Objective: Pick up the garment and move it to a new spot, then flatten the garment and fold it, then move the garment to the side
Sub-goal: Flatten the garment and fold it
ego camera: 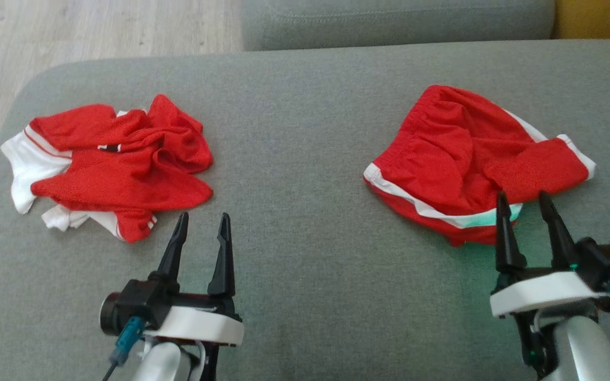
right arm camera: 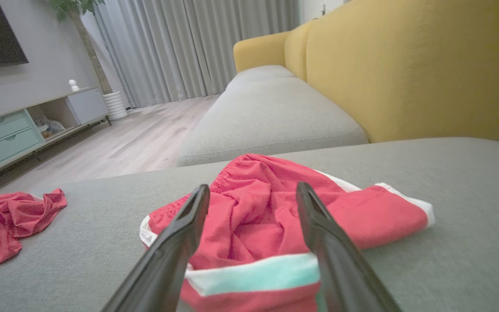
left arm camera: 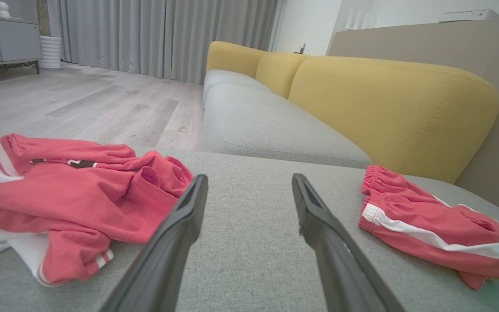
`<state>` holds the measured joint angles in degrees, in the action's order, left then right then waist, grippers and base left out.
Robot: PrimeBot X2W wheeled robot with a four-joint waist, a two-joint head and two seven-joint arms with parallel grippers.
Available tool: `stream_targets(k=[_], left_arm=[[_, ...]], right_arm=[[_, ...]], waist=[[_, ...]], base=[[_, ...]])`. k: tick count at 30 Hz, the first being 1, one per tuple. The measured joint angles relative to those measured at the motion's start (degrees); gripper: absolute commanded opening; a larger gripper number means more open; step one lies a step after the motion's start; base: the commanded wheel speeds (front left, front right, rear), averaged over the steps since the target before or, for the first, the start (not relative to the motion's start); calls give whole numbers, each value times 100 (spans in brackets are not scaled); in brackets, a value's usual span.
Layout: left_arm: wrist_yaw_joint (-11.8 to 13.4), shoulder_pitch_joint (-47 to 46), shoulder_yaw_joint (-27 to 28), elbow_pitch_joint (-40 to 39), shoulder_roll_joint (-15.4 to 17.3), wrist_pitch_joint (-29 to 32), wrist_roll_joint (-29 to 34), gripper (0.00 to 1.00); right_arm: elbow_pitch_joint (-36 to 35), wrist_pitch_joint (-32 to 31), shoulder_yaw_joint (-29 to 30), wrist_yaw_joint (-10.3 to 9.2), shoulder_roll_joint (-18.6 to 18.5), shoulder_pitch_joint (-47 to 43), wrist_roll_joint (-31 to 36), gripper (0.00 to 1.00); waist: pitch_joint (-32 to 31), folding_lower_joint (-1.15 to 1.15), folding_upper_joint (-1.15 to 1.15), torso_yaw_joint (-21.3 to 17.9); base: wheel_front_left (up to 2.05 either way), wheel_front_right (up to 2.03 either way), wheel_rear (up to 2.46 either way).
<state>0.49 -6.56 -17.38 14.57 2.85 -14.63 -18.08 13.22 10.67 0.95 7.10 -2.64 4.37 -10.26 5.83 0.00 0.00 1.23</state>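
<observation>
The right claw stands wide and empty over the red shorts (rumpled and not folded), and the left claw, equally wide, hovers near the crumpled jersey.

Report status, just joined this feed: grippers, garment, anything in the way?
Left gripper open, empty, above bare cushion. Right gripper open, fingers astride near hem of red shorts, lying rumpled. Crumpled red shirt at left, apart; nothing blocking.

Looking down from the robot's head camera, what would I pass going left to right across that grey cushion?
Crumpled red and white top → left gripper → red shorts. The right gripper overlaps the shorts' near edge, so I leave it out.
</observation>
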Motion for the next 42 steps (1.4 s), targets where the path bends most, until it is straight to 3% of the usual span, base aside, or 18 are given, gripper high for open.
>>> stream_targets(k=[9,15,24,25,26,33,42], left_arm=[[-51,-36,-111,14,0,0,13,100],[-48,-203,-223,29,0,0,-40,100],[-42,-273,-307,35,-2,0,-113,100],[-41,-273,-307,35,-1,0,-113,100],[-41,-274,-307,35,-1,0,-113,100],[-38,-285,-298,52,-2,0,-145,100],[4,-285,-297,93,-2,0,-145,100]], right_arm=[[63,-563,-828,0,-4,744,658,100],[1088,-1266,-1096,1,-11,1296,1028,100],[2280,-1426,-965,0,-20,1924,1176,100],[2353,-1399,-983,1,-20,1975,1163,33],[2405,-1312,-1032,0,-25,2013,1111,0],[2474,-693,-2078,0,-60,2303,523,0],[2407,-642,-3839,0,-120,2332,56,0]], waist=[[260,1,0,232],[417,1,0,526],[587,1,0,909],[599,1,0,931],[608,1,0,949],[596,1,0,940],[456,0,0,818]], base=[[0,0,0],[0,0,0],[0,0,0],[0,0,0],[0,0,0],[0,0,0],[0,0,0]])
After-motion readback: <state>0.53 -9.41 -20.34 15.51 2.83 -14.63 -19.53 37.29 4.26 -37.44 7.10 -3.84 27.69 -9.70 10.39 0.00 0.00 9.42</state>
